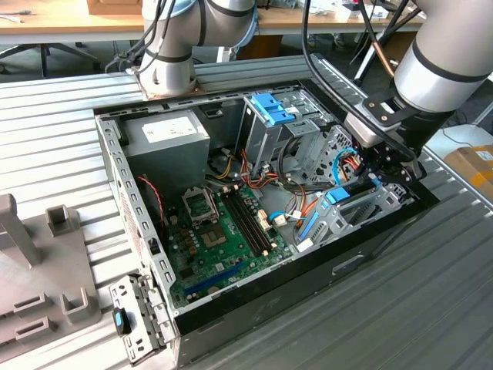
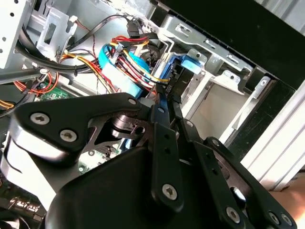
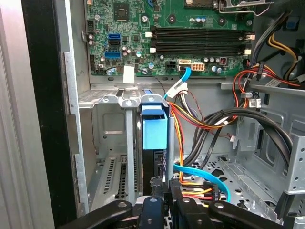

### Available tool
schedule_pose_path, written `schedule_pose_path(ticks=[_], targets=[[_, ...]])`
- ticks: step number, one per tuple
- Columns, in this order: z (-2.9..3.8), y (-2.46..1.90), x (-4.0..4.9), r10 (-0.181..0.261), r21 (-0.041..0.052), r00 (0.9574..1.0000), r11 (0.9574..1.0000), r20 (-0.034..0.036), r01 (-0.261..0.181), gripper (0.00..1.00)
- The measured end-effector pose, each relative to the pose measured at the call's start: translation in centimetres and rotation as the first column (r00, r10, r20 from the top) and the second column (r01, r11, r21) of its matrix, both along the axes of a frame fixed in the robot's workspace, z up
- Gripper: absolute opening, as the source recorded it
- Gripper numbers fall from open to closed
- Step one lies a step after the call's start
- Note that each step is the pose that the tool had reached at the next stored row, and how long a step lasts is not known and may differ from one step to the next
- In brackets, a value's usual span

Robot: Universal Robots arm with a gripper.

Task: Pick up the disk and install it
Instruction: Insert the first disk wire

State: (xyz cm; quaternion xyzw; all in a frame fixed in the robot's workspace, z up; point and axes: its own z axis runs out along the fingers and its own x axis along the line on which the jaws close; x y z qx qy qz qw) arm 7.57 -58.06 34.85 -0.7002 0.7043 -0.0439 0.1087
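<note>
While reaching down into the open computer case (image 1: 123, 177) at its front corner, gripper (image 2: 164, 102) clenching with fingers (image 2: 160, 112) pressed together on the edge of the disk (image 3: 155, 128), standing on edge in the metal bay (image 3: 107, 100) beside the green motherboard (image 3: 167, 33), among red and yellow cables (image 3: 190, 119)

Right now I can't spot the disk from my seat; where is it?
The disk stands on edge in the metal bay at the case's front corner, on the exterior view's right, just ahead of the claw.
</note>
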Motion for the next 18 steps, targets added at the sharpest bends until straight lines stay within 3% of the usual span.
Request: schedule_pose_path(ticks=[18], targets=[[-0.65, -0.10, 0.27, 0.017, -0.0023, 0.9998, 0.9998, 0.0000, -0.017, 0.17]])
